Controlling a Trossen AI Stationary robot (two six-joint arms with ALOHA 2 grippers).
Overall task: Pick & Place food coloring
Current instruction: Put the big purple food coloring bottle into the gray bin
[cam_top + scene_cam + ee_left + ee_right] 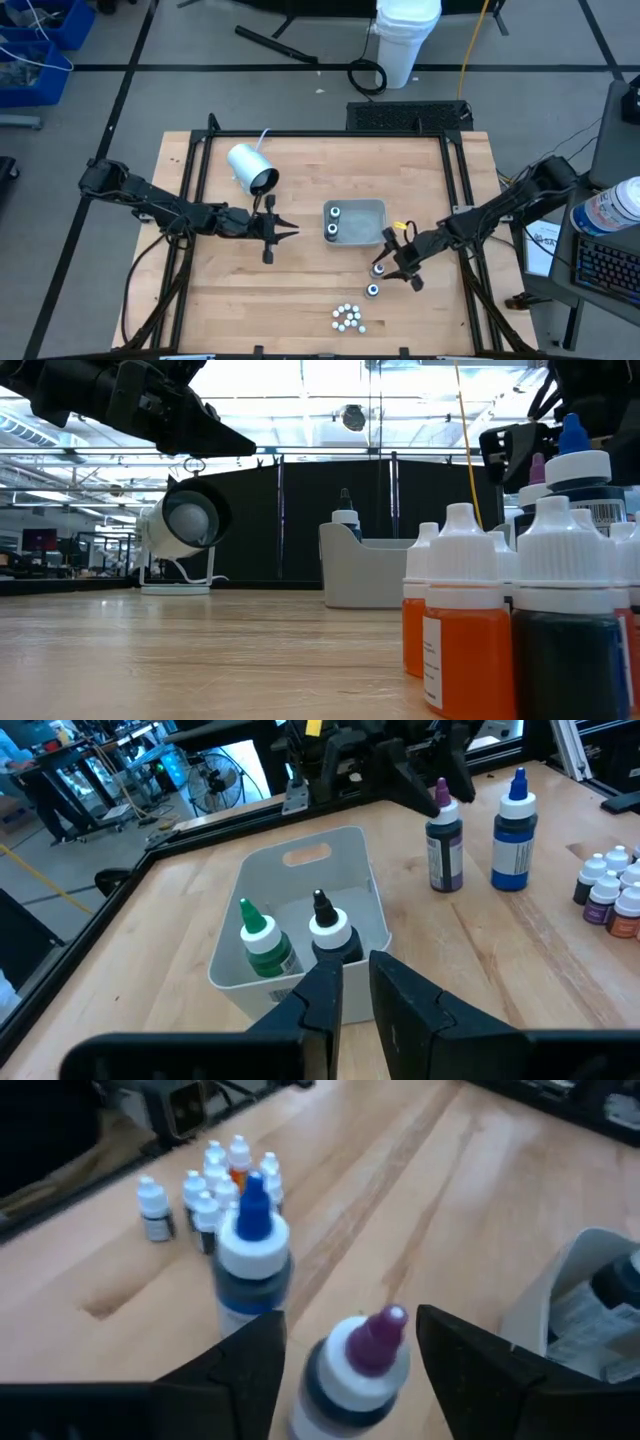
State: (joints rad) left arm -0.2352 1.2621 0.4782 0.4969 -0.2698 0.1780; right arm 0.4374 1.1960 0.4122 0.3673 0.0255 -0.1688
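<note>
Already two food coloring bottles (333, 221) stand in the grey tray (376, 208) at centre frame. Right claw (392, 262), spread open, straddles the purple-tipped bottle (352, 1366); blue bottle (373, 290) and small cluster (347, 317) below remain. Left claw (283, 230) waits, nearly closed, empty.

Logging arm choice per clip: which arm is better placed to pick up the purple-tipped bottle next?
The right. Its tool is open, with the purple-tipped bottle between its fingers, just outside the grey tray. The left tool hangs on the tray's far side.
</note>
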